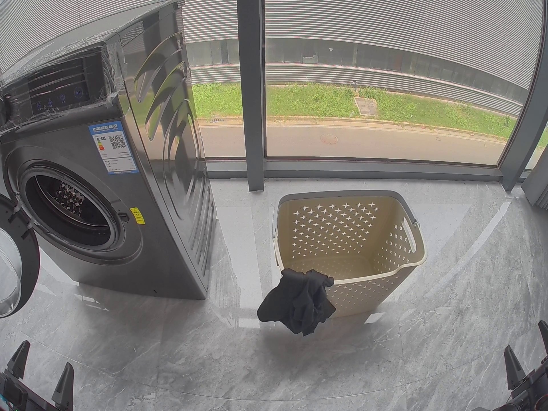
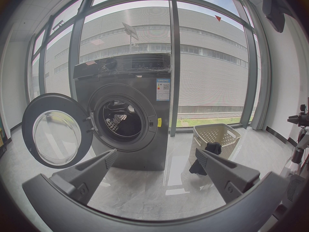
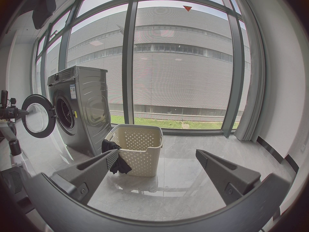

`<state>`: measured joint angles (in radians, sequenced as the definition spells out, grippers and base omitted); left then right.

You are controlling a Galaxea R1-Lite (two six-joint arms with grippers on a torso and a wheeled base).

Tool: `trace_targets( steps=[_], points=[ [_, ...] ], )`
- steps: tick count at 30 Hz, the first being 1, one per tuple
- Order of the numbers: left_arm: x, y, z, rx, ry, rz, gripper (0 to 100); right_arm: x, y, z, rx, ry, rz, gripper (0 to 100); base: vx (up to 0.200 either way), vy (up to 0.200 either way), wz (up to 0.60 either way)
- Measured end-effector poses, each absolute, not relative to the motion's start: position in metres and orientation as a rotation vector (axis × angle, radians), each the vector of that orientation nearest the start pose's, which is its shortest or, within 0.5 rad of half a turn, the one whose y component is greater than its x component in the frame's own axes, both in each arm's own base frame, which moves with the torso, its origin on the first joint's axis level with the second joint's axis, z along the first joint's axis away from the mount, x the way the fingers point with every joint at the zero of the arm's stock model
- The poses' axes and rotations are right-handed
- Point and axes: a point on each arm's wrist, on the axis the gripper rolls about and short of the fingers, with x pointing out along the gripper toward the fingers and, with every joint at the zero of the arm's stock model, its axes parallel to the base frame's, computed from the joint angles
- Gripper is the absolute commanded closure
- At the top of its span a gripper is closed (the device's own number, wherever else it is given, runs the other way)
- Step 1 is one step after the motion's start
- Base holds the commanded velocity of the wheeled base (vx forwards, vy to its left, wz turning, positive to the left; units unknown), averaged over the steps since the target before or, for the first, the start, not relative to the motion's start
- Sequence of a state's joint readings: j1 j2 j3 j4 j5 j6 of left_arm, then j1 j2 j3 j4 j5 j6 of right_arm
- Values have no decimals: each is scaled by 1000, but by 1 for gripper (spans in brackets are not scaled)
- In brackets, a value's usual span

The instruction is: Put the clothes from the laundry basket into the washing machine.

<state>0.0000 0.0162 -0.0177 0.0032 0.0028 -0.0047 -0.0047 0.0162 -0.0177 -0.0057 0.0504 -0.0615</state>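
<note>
A cream laundry basket (image 1: 408,241) (image 2: 230,133) (image 3: 151,136) stands on the marble floor by the window. A black garment (image 1: 299,301) (image 2: 212,147) (image 3: 107,145) hangs over its near rim, draping outside. To the left stands the grey washing machine (image 1: 165,132) (image 2: 128,81) (image 3: 90,100), its round door (image 1: 14,258) (image 2: 56,131) (image 3: 37,115) swung open and the drum (image 1: 71,206) (image 2: 122,120) dark inside. My left gripper (image 1: 41,367) (image 2: 156,157) is open, low at the near left. My right gripper (image 1: 528,346) (image 3: 156,158) is open at the near right. Both hold nothing.
Tall window panes with a grey frame post (image 1: 251,81) run behind the basket and machine. Bare marble floor (image 1: 228,361) lies between my grippers and the basket. A curtain (image 3: 254,91) hangs at the right wall.
</note>
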Motion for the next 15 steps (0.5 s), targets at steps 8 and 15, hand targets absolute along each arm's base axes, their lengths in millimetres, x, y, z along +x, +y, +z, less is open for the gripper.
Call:
trace_targets(
  steps=[8,15],
  points=[
    [-23,0,80,-6,2,3,0,-25,1,92,-57,-65,45,0,0,0,0],
    [-23,0,80,-6,1,3,0,-34,2,154,-24,-141,139,0,0,0,0]
  ],
)
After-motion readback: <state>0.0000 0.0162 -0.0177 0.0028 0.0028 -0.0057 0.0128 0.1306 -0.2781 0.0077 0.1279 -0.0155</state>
